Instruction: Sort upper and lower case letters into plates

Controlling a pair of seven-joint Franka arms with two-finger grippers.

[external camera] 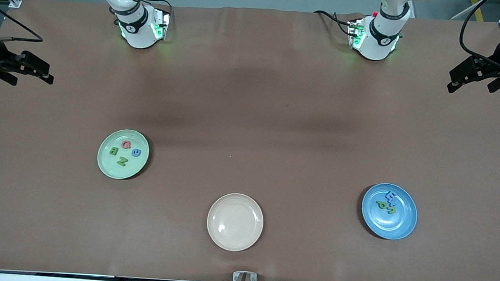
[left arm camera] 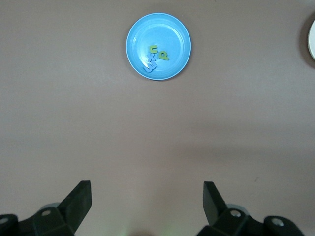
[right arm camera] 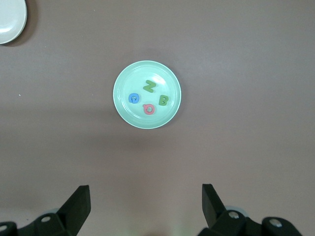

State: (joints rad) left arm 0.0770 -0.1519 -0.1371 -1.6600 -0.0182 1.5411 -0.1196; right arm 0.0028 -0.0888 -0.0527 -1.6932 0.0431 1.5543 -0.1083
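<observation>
The mint green plate (external camera: 108,166) lies toward the right arm's end of the table. It holds a red Q (external camera: 125,144), a blue letter (external camera: 136,152), a green B (external camera: 113,151) and a green N (external camera: 121,161). The blue plate (external camera: 396,227) lies toward the left arm's end with two green letters (external camera: 387,207) and blue letters (external camera: 390,195) in it. My right gripper (external camera: 50,74) hangs open and empty high over its table end; its wrist view shows the mint plate (right arm camera: 129,114). My left gripper (external camera: 451,81) hangs open and empty likewise; its wrist view shows the blue plate (left arm camera: 172,33).
A cream-beige plate (external camera: 234,239) lies bare between the two plates, nearer to the front camera. It also shows at the edge of the left wrist view (left arm camera: 311,37) and of the right wrist view (right arm camera: 10,19). Brown tabletop surrounds the plates.
</observation>
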